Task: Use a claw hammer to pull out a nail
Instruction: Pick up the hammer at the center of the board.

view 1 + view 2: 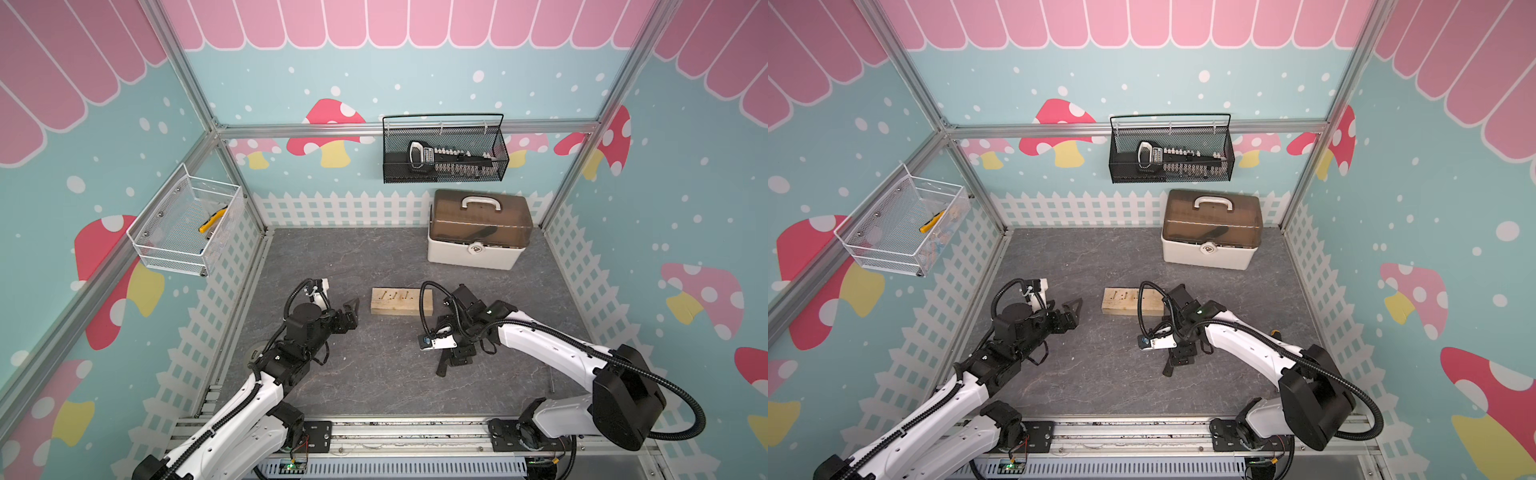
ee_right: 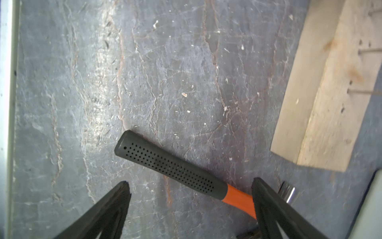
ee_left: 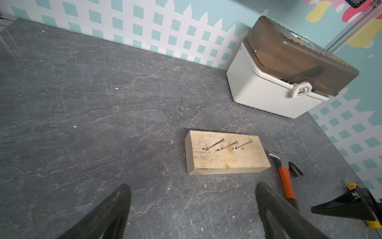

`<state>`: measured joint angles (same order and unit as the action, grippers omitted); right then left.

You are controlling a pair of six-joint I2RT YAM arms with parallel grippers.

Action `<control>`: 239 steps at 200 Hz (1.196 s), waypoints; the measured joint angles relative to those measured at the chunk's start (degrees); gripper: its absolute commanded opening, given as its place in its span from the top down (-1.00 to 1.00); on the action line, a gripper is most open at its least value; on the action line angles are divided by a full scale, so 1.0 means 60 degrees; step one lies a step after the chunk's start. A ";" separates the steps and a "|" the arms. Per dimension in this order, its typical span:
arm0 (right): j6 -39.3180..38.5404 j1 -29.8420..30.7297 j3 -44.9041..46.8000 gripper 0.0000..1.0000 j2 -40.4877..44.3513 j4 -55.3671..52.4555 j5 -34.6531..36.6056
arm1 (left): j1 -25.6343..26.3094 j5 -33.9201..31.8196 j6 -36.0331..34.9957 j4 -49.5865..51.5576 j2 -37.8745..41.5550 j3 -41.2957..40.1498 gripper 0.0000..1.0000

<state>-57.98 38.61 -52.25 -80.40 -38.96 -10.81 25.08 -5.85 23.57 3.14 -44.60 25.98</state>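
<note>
Beside the block (image 3: 225,153) edge, claw hammer (image 2: 171,165) lies; right gripper (image 2: 190,181) spread.

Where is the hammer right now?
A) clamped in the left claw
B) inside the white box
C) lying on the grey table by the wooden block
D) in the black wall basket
C: the claw hammer lies on the table beside the wooden block, under the right gripper, whose jaws stand open.
</note>
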 measured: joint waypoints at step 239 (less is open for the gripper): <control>-0.2488 0.0739 -0.1443 1.00 -0.3246 -0.0127 0.1067 | -0.0750 -0.0310 -0.0204 0.0153 0.1093 -0.0667 -0.91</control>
<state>-72.90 43.05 -60.90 -99.88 -39.72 -4.40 20.58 -7.70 22.35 4.05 -38.04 21.98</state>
